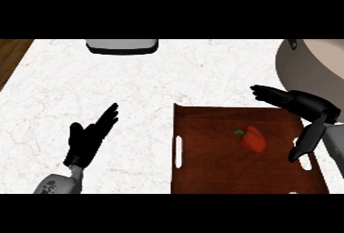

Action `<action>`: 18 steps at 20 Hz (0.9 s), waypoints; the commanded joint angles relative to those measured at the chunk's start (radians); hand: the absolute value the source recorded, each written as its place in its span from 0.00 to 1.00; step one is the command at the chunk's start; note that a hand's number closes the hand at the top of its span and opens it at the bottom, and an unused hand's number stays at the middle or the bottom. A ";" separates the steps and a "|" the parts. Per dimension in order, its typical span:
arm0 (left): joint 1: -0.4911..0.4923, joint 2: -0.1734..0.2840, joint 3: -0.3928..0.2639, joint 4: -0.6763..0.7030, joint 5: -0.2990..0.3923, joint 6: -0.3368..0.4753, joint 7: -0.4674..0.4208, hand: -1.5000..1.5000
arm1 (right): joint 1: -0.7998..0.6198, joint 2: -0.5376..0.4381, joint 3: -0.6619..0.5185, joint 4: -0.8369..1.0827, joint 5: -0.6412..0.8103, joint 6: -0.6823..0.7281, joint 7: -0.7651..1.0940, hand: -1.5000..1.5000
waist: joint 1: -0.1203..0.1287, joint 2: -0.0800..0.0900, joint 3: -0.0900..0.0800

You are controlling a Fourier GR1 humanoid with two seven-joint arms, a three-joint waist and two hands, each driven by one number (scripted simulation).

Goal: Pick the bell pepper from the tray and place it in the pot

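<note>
A red bell pepper (255, 139) with a green stem lies on the dark brown tray (208, 168), right of the tray's middle. My right hand (302, 107) hovers over the tray's far right corner, open, fingers stretched left and thumb hanging down beside the pepper without touching it. The pot (299, 68), grey with a beige inside, stands at the far right beyond the tray, partly cut off by the view's edge. My left hand (91, 136) rests open over the counter at the left, fingers pointing up.
A grey and white appliance (122, 45) sits at the counter's back edge, left of centre. The white marble counter (101, 82) ends at the far left, where wooden floor (12, 52) shows.
</note>
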 commanded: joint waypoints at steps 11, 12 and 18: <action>0.022 -0.078 0.021 -0.016 -0.074 0.017 0.036 0.50 | -0.008 0.189 -0.011 0.149 0.012 0.021 0.030 0.00 | -0.001 0.000 0.000; -0.005 -0.064 0.030 0.038 -0.073 -0.024 -0.005 0.50 | 0.018 0.189 0.018 0.227 0.127 -0.015 -0.140 0.00 | 0.002 0.004 0.000; 0.042 -0.028 0.049 -0.014 -0.056 -0.070 -0.012 0.50 | -0.005 0.156 0.074 0.295 0.234 -0.029 -0.369 1.00 | 0.009 0.004 0.001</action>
